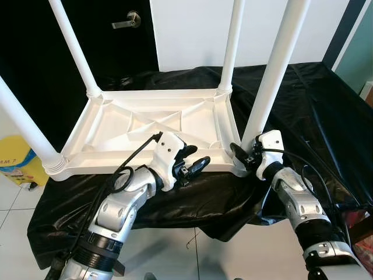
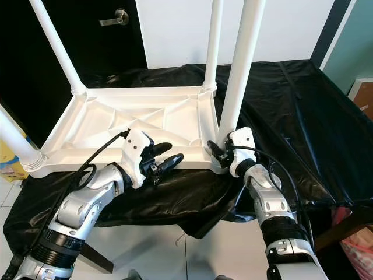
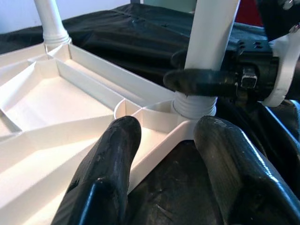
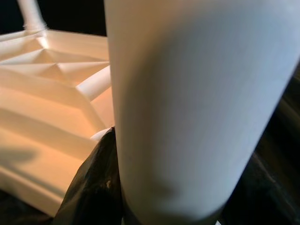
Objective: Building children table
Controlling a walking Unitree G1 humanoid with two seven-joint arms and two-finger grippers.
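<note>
You see a counter covered fully by a black plastic sheet (image 1: 303, 111), which is wrinkled and hangs over the near edge toward the tiled floor (image 1: 169, 256). Directly on the sheet lies the white plastic table top (image 1: 151, 125), upside down, with its ribbed underside facing up. It sits on the left part of the counter, close to the near edge.

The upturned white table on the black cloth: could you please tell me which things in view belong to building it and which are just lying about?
Part of the job:
- white table top, lying upside down
- near-right leg, with the right gripper shut on its base
- the other three legs
- left gripper, open at the near edge

Just about:
- black cloth
- door handle
- yellow bag
</note>
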